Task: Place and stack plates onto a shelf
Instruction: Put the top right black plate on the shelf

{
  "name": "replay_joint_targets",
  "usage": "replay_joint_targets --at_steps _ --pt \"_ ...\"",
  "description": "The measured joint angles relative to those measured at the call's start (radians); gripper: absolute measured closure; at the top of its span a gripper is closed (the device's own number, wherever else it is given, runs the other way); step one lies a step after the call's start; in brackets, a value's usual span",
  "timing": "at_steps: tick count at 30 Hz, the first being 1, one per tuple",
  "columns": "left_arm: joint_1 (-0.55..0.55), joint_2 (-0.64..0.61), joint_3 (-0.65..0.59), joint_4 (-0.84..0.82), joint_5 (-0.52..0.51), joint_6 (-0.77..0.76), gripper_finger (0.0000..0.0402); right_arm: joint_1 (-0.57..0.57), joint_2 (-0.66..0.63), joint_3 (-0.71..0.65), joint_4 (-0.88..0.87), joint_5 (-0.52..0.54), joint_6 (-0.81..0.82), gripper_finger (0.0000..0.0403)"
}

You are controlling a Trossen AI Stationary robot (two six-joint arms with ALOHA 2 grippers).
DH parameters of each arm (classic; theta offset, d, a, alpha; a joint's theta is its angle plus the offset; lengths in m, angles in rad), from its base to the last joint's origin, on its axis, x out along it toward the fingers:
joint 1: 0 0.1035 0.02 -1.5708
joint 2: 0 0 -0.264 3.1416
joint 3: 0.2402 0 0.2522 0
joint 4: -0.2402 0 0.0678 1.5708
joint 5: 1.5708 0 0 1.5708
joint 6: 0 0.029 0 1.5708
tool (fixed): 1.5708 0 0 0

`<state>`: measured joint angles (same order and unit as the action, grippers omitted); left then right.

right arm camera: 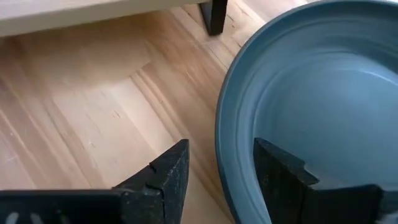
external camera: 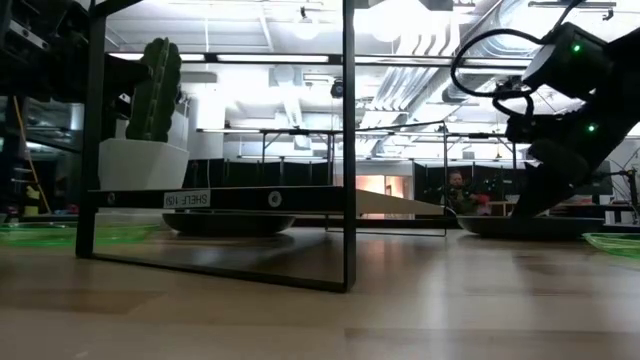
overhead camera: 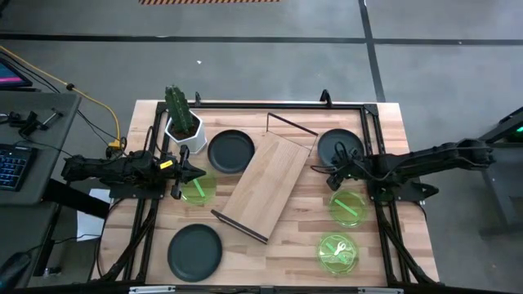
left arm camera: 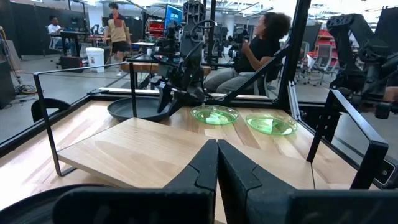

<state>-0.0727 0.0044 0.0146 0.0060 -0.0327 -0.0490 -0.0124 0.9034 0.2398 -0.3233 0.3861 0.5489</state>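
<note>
The wooden shelf (overhead camera: 265,184) stands slantwise on its black frame legs at the table's middle. Three black plates lie flat: one (overhead camera: 231,151) by the cactus, one (overhead camera: 341,147) at the far right, one (overhead camera: 195,251) at the near left. Three green plates (overhead camera: 198,189) (overhead camera: 350,207) (overhead camera: 337,251) also lie flat. My right gripper (right arm camera: 217,177) is open at the far-right black plate's near rim (right arm camera: 227,143), one finger outside it and one over its inside. My left gripper (left arm camera: 217,165) is shut and hovers by the left green plate, pointing at the shelf (left arm camera: 161,149). My right gripper straddles the rim (right arm camera: 224,168) of the far-right black plate, which lies flat on the table. One finger (right arm camera: 168,177) is outside over the wood, the other (right arm camera: 283,180) over the plate's inner wall. Whether either finger touches the plate, I cannot tell.
A white pot with a cactus (overhead camera: 181,122) stands at the far left beside a black plate. A black metal frame (overhead camera: 372,122) runs around the table's edges. Bare wood shows between the shelf and the near edge. People sit in the room beyond (left arm camera: 261,50).
</note>
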Motion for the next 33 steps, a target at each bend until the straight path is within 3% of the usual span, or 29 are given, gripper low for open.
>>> replay_joint_targets --at_steps 9,12,16,22,25,33 --pt "0.000 0.000 0.000 0.000 0.000 0.000 0.0402 0.000 0.098 0.000 0.007 0.033 0.042 0.0249" --pt "0.000 0.000 0.000 0.000 0.000 0.000 0.0401 0.000 0.125 0.000 0.008 0.035 0.073 0.0284" --pt "0.000 0.000 0.000 0.000 0.000 0.000 0.0402 0.000 0.132 0.004 0.012 0.052 0.128 0.0379" --pt "0.000 0.000 0.000 0.000 0.000 0.000 0.0401 0.000 0.091 0.073 -0.109 0.091 0.205 0.0397" --pt "0.000 0.000 0.000 0.000 0.000 0.000 0.0402 0.000 0.059 0.141 -0.199 0.135 0.214 0.0400" --pt "0.000 0.000 0.000 0.000 0.000 0.000 0.0402 0.000 -0.008 0.352 -0.458 0.381 0.171 0.0402"
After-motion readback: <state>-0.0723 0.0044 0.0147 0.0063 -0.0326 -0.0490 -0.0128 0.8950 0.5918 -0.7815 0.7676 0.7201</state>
